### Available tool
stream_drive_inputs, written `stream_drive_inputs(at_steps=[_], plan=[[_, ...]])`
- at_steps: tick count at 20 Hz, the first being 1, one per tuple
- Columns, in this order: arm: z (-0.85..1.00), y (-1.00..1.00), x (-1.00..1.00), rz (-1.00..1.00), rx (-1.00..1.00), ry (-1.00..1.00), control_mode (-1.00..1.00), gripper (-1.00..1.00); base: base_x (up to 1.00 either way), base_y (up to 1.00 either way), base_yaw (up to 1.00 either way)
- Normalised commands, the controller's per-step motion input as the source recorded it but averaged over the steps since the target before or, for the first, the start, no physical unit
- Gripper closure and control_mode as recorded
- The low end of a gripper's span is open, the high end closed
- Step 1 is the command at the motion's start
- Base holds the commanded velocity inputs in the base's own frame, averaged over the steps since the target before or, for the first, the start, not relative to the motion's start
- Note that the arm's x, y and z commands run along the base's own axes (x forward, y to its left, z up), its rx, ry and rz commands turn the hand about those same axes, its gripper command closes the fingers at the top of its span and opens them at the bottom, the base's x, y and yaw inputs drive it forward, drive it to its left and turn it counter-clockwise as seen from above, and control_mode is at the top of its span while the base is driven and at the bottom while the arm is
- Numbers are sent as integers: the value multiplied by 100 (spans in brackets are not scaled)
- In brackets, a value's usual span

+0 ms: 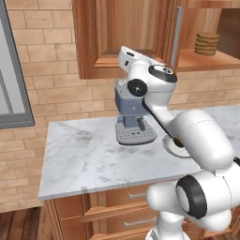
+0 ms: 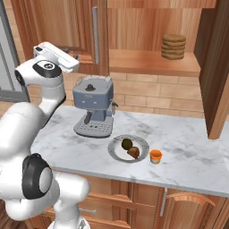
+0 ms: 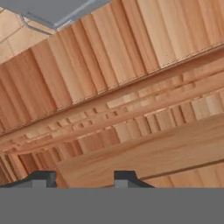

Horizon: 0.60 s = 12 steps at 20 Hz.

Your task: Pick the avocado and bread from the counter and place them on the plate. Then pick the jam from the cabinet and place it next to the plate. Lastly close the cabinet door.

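Observation:
On the white plate point(image 2: 117, 150) lie the dark green avocado point(image 2: 127, 143) and the brown bread point(image 2: 133, 153). The orange jam jar point(image 2: 155, 156) stands on the counter just right of the plate. My gripper point(image 3: 85, 179) is raised high at the left, its fingertips point(image 3: 127, 176) apart and open, pressed close to wooden cabinet panelling point(image 3: 131, 109). The hand point(image 2: 56, 53) sits beside the door with the grey handle point(image 2: 95, 33). The cabinet shelf point(image 2: 152, 60) stands open, and a second door point(image 2: 219, 67) juts out at the right. My arm hides most of the plate point(image 1: 169, 146) in the left base view.
A grey-blue coffee machine point(image 2: 93, 105) stands on the marble counter point(image 2: 188, 143) left of the plate. A stack of brown discs point(image 2: 173, 46) rests on the cabinet shelf. Drawers point(image 1: 126, 215) run below the counter, and a window frame point(image 1: 14, 93) is at the far left.

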Motion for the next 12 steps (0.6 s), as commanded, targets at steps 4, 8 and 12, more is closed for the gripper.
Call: stream_drive_inputs(at_steps=[4, 8, 12], plan=[[16, 0, 100, 9, 12, 0, -100, -100, 0, 0, 0], [6, 0, 100, 9, 10, 0, -100, -100, 0, 0, 0], [0, 0, 64, 11, 9, -1, -100, -100, 0, 0, 0]])
